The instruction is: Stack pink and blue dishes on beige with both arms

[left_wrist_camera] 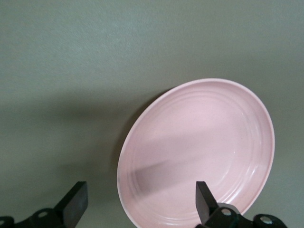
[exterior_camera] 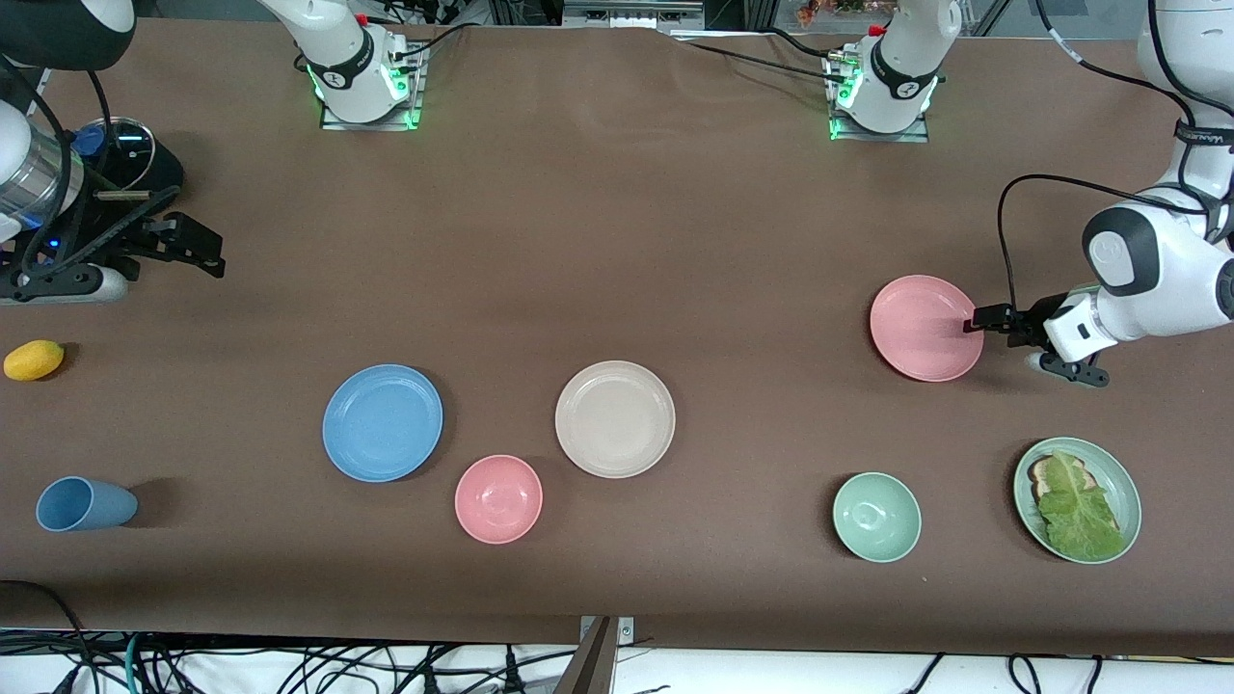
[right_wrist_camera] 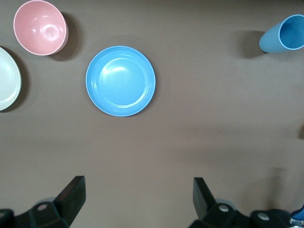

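Observation:
The pink plate [exterior_camera: 925,328] [left_wrist_camera: 204,147] lies toward the left arm's end of the table. My left gripper [exterior_camera: 1022,345] [left_wrist_camera: 141,202] is open at its rim, one finger over the plate and the other over bare table. The blue plate [exterior_camera: 383,422] [right_wrist_camera: 120,80] and the beige plate [exterior_camera: 615,418] [right_wrist_camera: 5,78] lie side by side, apart, in the middle of the table. My right gripper [exterior_camera: 188,246] [right_wrist_camera: 139,197] hangs open over bare table at the right arm's end, holding nothing.
A pink bowl [exterior_camera: 498,498] [right_wrist_camera: 39,27] sits between the blue and beige plates, nearer the camera. A blue cup [exterior_camera: 85,503] lies on its side and a lemon [exterior_camera: 34,360] rests at the right arm's end. A green bowl [exterior_camera: 876,517] and a green plate [exterior_camera: 1130,487] of lettuce sit nearer the camera than the pink plate.

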Tool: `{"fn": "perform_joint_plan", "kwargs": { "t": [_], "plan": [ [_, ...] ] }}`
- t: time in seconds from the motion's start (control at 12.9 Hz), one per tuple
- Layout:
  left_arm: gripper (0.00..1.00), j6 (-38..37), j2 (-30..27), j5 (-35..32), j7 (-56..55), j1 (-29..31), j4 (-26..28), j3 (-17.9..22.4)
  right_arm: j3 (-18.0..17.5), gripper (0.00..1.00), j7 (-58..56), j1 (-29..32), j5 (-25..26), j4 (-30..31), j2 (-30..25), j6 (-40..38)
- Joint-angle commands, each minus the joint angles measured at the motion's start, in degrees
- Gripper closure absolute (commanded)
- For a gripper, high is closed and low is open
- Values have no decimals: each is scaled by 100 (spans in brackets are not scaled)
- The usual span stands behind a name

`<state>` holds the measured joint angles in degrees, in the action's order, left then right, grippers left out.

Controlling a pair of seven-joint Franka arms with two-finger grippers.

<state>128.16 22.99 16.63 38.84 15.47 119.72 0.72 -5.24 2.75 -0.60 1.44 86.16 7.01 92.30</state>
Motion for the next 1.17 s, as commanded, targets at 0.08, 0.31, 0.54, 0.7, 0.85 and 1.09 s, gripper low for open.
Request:
{"fn": "perform_joint_plan", "kwargs": {
  "t": [0.08,0.31,0.54,0.7,0.85,1.09],
  "plan": [
    [0,472,48,568,755,123,359,-28,-38,0,-20,69,-56,-81,37,25],
    [0,499,110,613,836,167,377,-28,-47,0,-20,69,32,-81,203,104],
    [22,578,206,727,845,158,386,-28,-47,0,24,42,50,-81,493,323],
    [82,569,215,727,845,149,386,-19,-47,0,42,34,24,-81,792,473],
    [100,569,259,736,845,149,377,-19,-56,0,59,8,32,-73,1082,727],
    [100,534,259,701,845,131,333,-19,-56,0,-37,42,-12,-55,1389,1035]
  ]
}}
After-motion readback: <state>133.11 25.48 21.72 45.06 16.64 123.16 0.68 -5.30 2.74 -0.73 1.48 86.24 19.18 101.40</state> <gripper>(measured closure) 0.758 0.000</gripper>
